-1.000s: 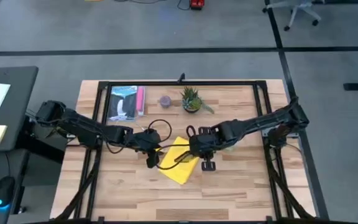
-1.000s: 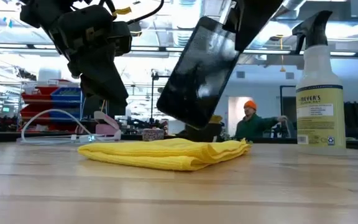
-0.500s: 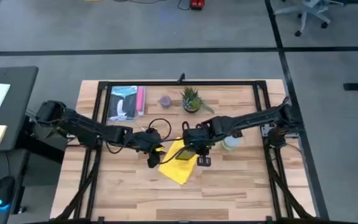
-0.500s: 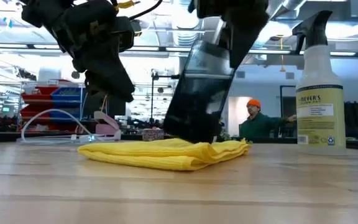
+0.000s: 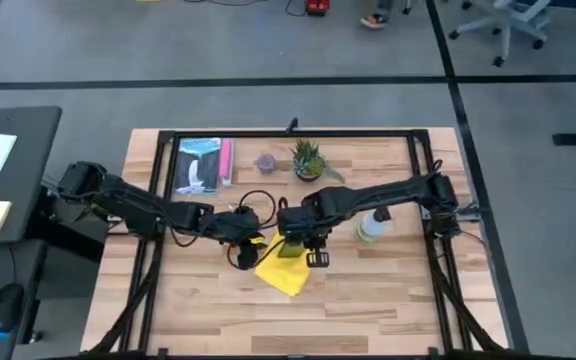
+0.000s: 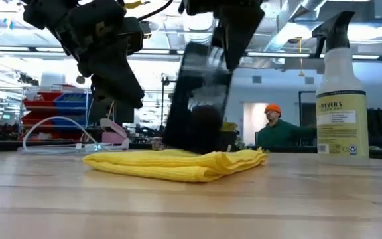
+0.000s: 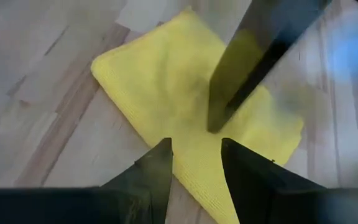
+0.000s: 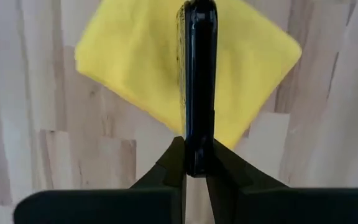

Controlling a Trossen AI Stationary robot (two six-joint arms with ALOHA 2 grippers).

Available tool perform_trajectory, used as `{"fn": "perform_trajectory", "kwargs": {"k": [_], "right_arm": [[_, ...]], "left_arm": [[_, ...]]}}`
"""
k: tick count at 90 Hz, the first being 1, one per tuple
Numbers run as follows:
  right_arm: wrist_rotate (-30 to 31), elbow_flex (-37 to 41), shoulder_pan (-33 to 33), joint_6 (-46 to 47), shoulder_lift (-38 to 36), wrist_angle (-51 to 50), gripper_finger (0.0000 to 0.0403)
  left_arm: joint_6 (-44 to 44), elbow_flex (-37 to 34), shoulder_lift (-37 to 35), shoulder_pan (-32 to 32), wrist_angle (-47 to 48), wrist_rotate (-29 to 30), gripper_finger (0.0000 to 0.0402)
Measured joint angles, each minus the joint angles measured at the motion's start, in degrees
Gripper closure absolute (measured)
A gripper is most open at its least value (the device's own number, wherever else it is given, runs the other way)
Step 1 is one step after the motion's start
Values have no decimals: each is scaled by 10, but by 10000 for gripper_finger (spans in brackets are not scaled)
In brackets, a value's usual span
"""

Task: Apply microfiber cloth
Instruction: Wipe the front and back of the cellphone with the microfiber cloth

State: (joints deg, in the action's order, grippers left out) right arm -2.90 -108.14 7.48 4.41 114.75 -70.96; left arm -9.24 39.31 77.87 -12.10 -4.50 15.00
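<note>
The yellow microfiber cloth (image 5: 288, 270) lies folded and flat on the wooden table, slightly rumpled on top (image 6: 178, 162). My right gripper (image 5: 296, 240) hangs over it, shut on a black smartphone (image 6: 196, 99) that stands almost upright above the cloth's middle. My left gripper (image 7: 194, 149) is open and hovers over the cloth's left edge (image 7: 114, 74). It touches nothing, and in the low view it stays well above the cloth (image 6: 115, 86). My right gripper pinches the smartphone's upper end (image 8: 196, 140) between its two fingers, one on each flat face. The fingers come from above, pointing down. The phone hangs below them, slightly tilted. Its lower end (image 7: 214, 126) meets the top of the cloth.
A spray bottle (image 6: 340, 93) stands right of the cloth. At the table's far side are a potted plant (image 5: 308, 160), a small purple thing (image 5: 265, 162) and a packet (image 5: 200, 165). Bare wood lies along the near edge (image 5: 298, 325). A person (image 6: 274, 129) shows far behind.
My right gripper has moved toward the table's left, over the cloth, and downward with the smartphone. The phone, tilted and clear of the cloth before, now stands nearly upright with its lower end at the cloth. The cloth has stayed put.
</note>
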Motion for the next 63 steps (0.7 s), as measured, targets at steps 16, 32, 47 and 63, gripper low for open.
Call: {"fn": "perform_trajectory", "kwargs": {"k": [16,32,47,63], "right_arm": [[-8,1,-10,-10,21,-11,381],[-13,-14,-9,-28,35,-39,381],[10,-52,-9,-21,35,-56,381],[12,-63,-7,-28,35,-52,381]], "left_arm": [[4,0,0,0,-1,0,283],[4,0,0,0,-1,0,283],[4,0,0,0,-1,0,283],[4,0,0,0,-1,0,283]]}}
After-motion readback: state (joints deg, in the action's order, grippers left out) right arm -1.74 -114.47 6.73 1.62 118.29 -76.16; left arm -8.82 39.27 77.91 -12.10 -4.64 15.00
